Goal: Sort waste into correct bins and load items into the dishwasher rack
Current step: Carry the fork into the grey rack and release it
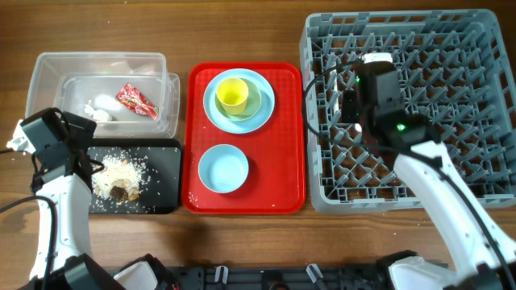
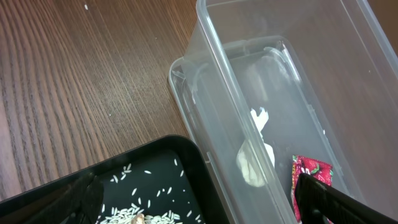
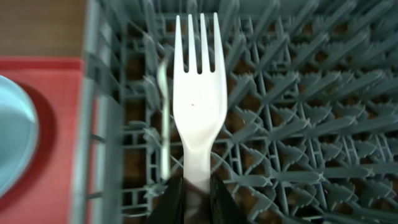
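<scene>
My right gripper (image 3: pixel 198 186) is shut on the handle of a white plastic fork (image 3: pixel 199 93), tines pointing away, above the left part of the grey dishwasher rack (image 1: pixel 484 48). My left gripper (image 2: pixel 205 205) is open and holds nothing; it hangs over the wall between the black tray (image 2: pixel 155 168) and the clear tub (image 2: pixel 217 74). In the tub lie a red wrapper (image 1: pixel 137 101) and white tissue bits (image 1: pixel 103 109). Rice and brownish food scraps (image 1: pixel 119 181) lie in the black tray (image 1: pixel 161 173).
A red tray (image 1: pixel 282 193) stands between the bins and the rack. It carries a light blue plate (image 1: pixel 258 117) with a pale green bowl (image 1: pixel 256 97) and yellow cup (image 1: pixel 232 94) stacked on it, and a small blue bowl (image 1: pixel 223 169).
</scene>
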You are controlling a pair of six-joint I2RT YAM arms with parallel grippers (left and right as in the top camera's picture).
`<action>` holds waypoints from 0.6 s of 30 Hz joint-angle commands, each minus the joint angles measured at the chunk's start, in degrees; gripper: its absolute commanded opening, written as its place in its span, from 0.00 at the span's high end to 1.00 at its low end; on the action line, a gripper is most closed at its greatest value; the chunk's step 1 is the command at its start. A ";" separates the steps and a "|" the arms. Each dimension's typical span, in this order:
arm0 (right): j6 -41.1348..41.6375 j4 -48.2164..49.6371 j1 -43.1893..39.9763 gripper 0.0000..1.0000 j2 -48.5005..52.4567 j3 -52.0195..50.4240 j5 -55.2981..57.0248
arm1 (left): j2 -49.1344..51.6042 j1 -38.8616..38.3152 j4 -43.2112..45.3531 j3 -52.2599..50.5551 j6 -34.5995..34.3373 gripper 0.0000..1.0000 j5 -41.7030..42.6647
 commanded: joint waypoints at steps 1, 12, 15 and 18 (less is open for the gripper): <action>-2.69 -0.11 -1.53 0.96 4.44 0.74 -2.86 | -0.63 0.26 0.15 0.66 0.87 0.00 -0.33; -5.77 1.09 -1.68 0.96 12.57 0.74 -8.59 | -0.63 0.26 0.15 0.66 0.90 0.00 -0.33; -5.75 1.31 -1.68 0.96 12.66 0.74 -9.94 | -0.63 0.26 0.15 0.66 0.87 0.00 -0.33; -5.75 1.29 -1.68 0.93 12.66 0.74 -9.94 | -0.63 0.26 0.15 0.66 0.87 0.00 -0.33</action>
